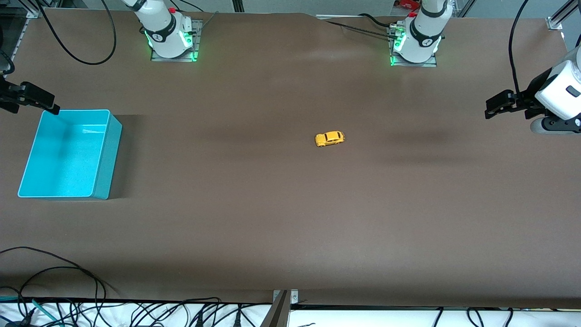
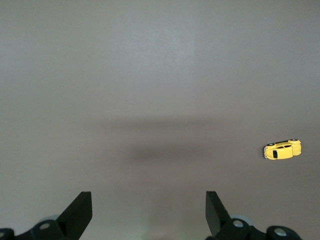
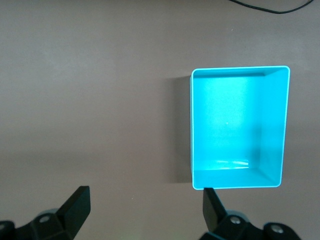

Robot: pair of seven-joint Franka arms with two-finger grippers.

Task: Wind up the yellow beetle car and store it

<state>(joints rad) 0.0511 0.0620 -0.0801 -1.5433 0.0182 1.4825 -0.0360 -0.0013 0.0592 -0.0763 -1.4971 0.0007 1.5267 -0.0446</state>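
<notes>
The yellow beetle car (image 1: 330, 138) stands on its wheels near the middle of the brown table, a little toward the left arm's end. In the left wrist view the yellow beetle car (image 2: 283, 149) shows off to one side of the fingers. My left gripper (image 1: 490, 109) hangs open and empty over the left arm's end of the table; its fingers frame bare table around the gripper (image 2: 148, 197). My right gripper (image 1: 53, 108) hangs open and empty over the turquoise bin's corner that lies farthest from the front camera. The right wrist view shows that gripper (image 3: 145, 192) beside the bin (image 3: 225, 120).
The turquoise bin (image 1: 63, 154) sits empty at the right arm's end of the table. Both arm bases (image 1: 170, 38) (image 1: 415, 43) stand along the edge farthest from the front camera. Loose black cables (image 1: 59, 272) lie along the edge nearest that camera.
</notes>
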